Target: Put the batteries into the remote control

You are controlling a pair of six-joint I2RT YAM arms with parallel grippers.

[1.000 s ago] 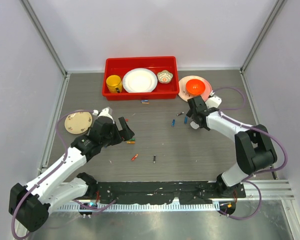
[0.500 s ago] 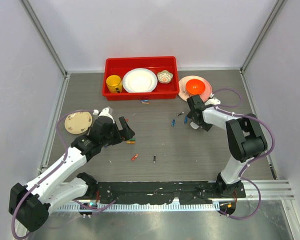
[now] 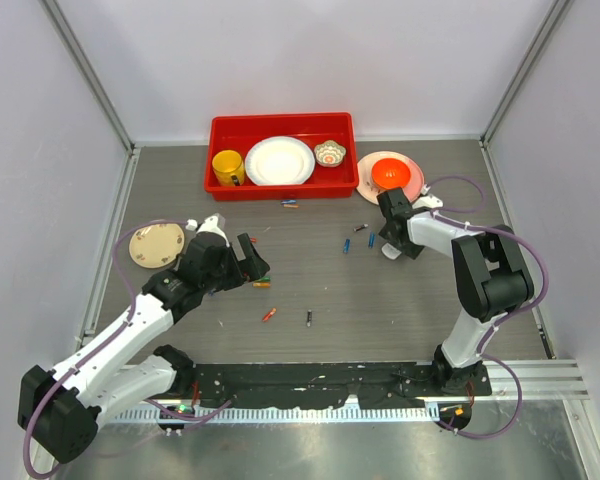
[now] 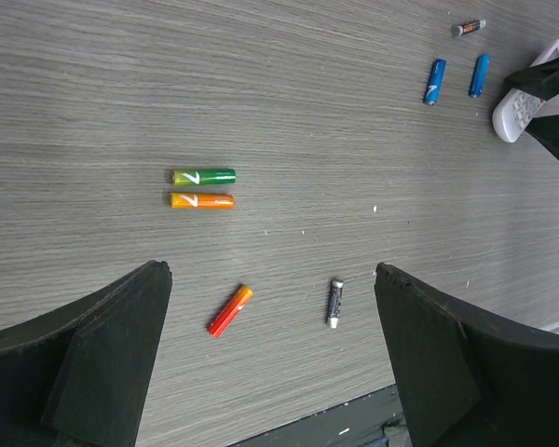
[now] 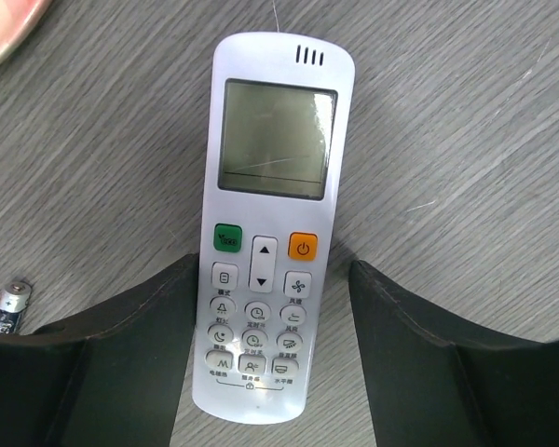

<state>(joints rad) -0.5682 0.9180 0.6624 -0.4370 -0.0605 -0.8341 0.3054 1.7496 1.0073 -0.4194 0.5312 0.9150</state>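
Light, stiff, slick plastic, the remote control [image 5: 272, 168] lies buttons-up on the counter [image 5: 466, 112] between the parted fingers of the right tool [image 5: 272, 265], seemingly not yet pinched; best gripped across its long edges.

A red tray [image 3: 280, 119] is holding a yellow mug [image 3: 227, 166], white plate [image 3: 279, 160] and small bowl [image 3: 330, 153]; an orange bowl [image 3: 390, 174] is sitting right of it.

The left arm [image 3: 130, 325] stretches forward and inward from its base, the left pincer [image 3: 246, 262] tilted downward with its jaws spread wide, while the right arm [image 3: 485, 275] bends sharply at the elbow, the right pincer [image 3: 388, 238] held low, jaws partly apart.
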